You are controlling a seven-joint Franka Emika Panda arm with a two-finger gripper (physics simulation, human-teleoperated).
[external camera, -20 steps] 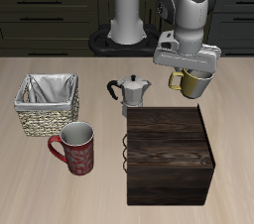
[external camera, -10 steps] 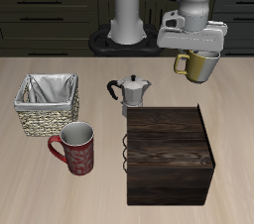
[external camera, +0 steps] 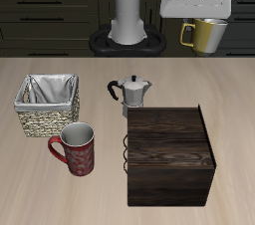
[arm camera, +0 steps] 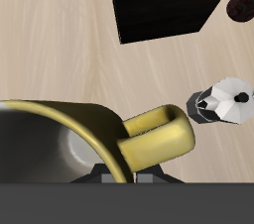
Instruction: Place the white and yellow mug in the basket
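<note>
My gripper (external camera: 206, 18) is shut on the rim of the white and yellow mug (external camera: 204, 35) and holds it high above the table's back part, beyond the dark wooden box. The mug hangs upright with its yellow loop handle toward the moka pot. In the wrist view the mug's olive-yellow rim and handle (arm camera: 154, 137) fill the lower left of the frame close to the camera. The wicker basket (external camera: 47, 107) with its grey-white lining stands on the table far across from the mug, behind the red mug. It is out of the wrist view.
A silver moka pot (external camera: 131, 94) stands mid-table, also in the wrist view (arm camera: 222, 102). A dark wooden box (external camera: 169, 155) lies in front of it, also in the wrist view (arm camera: 169, 5). A red patterned mug (external camera: 76, 148) stands in front of the basket.
The gripper has risen steadily with the mug, lifting it from just above the table to well above it. Nothing else has moved.
</note>
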